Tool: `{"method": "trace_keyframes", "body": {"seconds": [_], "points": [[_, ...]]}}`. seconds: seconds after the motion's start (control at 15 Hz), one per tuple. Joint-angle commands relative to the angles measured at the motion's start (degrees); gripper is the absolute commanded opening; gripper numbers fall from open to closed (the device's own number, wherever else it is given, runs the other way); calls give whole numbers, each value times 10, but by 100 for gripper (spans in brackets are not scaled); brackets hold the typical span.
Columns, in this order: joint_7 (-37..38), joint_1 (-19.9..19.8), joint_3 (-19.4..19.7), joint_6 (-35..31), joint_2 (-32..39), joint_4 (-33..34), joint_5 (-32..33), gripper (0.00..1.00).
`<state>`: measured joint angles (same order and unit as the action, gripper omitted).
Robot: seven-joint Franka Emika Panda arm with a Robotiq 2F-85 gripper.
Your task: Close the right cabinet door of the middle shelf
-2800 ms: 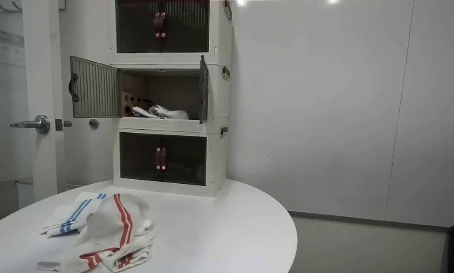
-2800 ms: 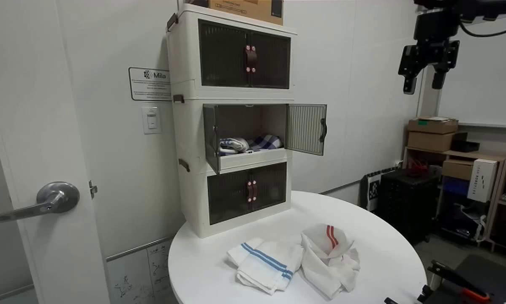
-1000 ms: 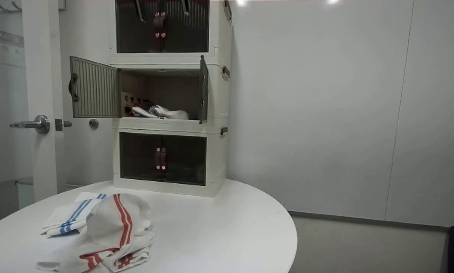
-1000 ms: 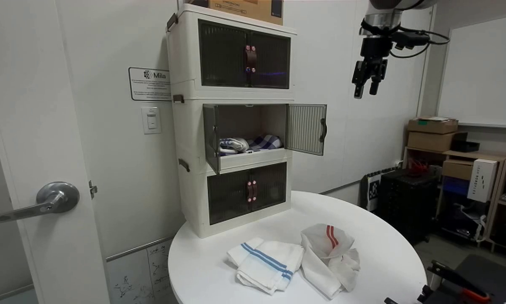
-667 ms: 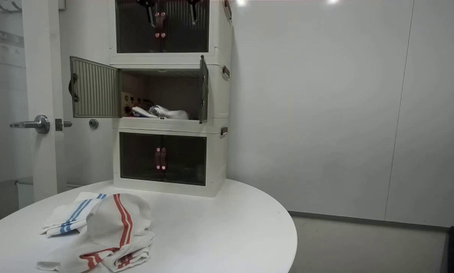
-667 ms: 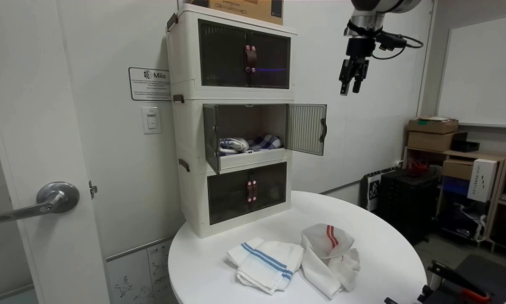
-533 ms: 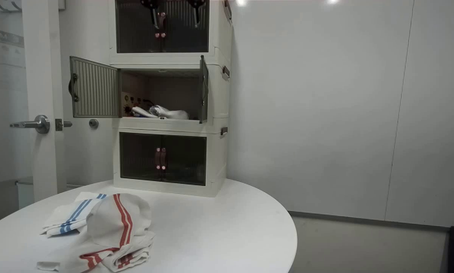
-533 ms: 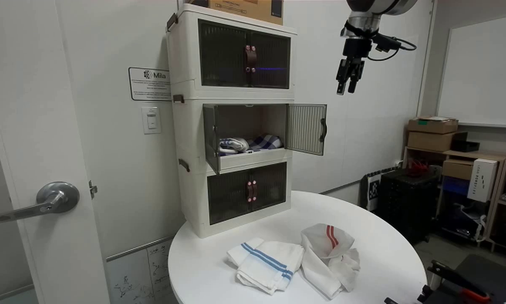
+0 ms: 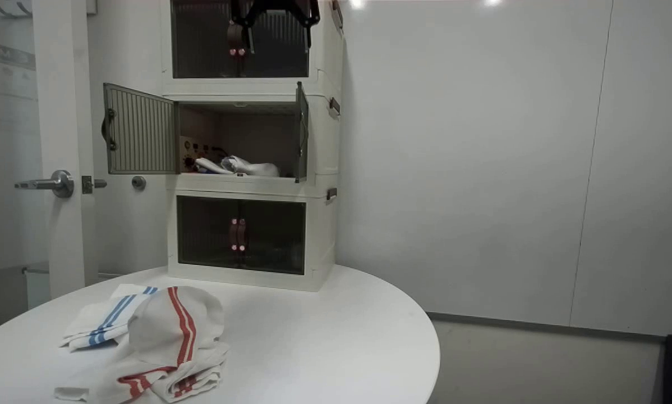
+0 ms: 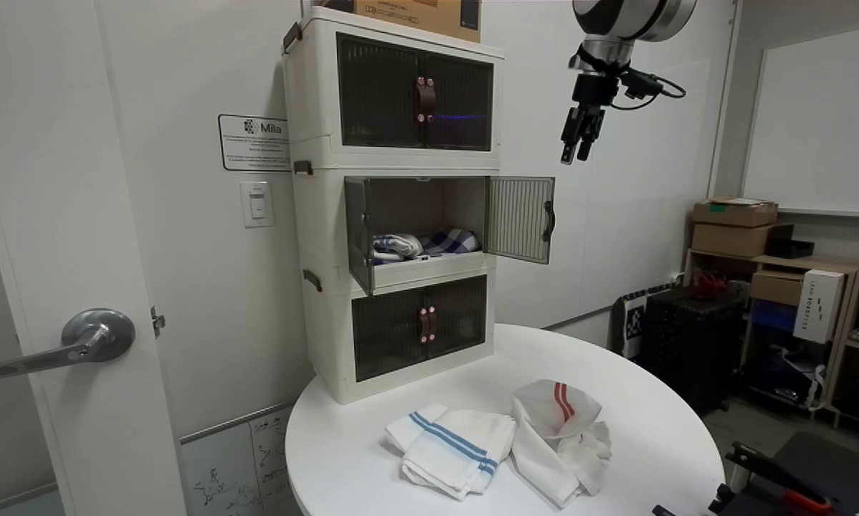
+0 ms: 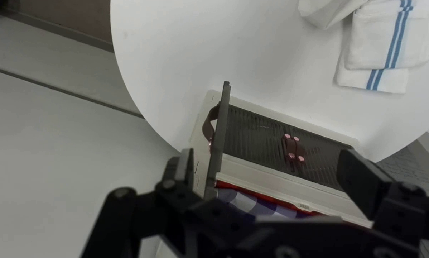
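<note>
Gripper (image 10: 575, 155) spread, holding nothing. Right door (image 10: 519, 218) juts outward from middle shelf (image 10: 437, 269), below and apart from gripper, edge-on in wrist view; closing push likely needs its outer face.

In an exterior view, the gripper (image 9: 280, 46) is hanging at the top of the frame, left of centre, its jaws standing apart. Below it, the right cabinet door (image 9: 302, 134) is standing open, showing nearly edge-on, at the right of the middle shelf (image 9: 240, 183). The left door (image 9: 142, 132) is reaching out leftward, open. A white bundle (image 9: 257, 168) is lying inside. At lower left, a blue-striped towel (image 9: 103, 318) and a red-striped towel (image 9: 165, 331) are resting on the white table (image 9: 325, 348), the red partly hiding the blue.
</note>
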<state>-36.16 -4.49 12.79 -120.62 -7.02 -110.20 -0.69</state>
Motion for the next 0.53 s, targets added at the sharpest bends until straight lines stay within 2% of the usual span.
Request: {"method": "trace_keyframes", "body": {"seconds": [0.0, 0.47], "points": [[-27, -8, -3, -33, 26, 17, -28, 100], [-45, -12, -11, -60, 59, 19, -51, 100]]}}
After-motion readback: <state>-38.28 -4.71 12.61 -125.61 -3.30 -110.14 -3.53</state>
